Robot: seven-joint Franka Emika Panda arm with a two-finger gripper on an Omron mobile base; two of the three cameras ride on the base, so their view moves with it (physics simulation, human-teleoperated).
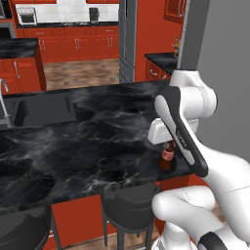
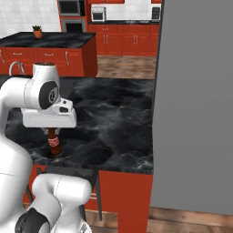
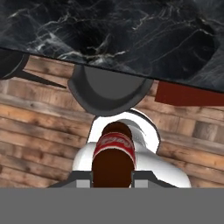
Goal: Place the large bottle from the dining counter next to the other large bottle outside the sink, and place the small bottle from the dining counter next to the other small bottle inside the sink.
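Gripping: gripper (image 3: 113,177), jaws pinching the bottle (image 1: 167,156)
Bottle: dark brown, upright, near the front edge of the dining counter (image 1: 88,146)
Label: red band, white script, unreadable
Stool (image 1: 129,207): below the counter's front edge

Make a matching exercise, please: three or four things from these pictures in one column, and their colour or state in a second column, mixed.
Things:
1. bottle
2. dining counter
3. bar stool
4. gripper

Descriptions:
A. black round seat, below the counter edge
B. black slab with white veins
C. shut on the dark bottle
D. dark brown with a red label

Pairs: 1-D, 2-B, 3-A, 4-C
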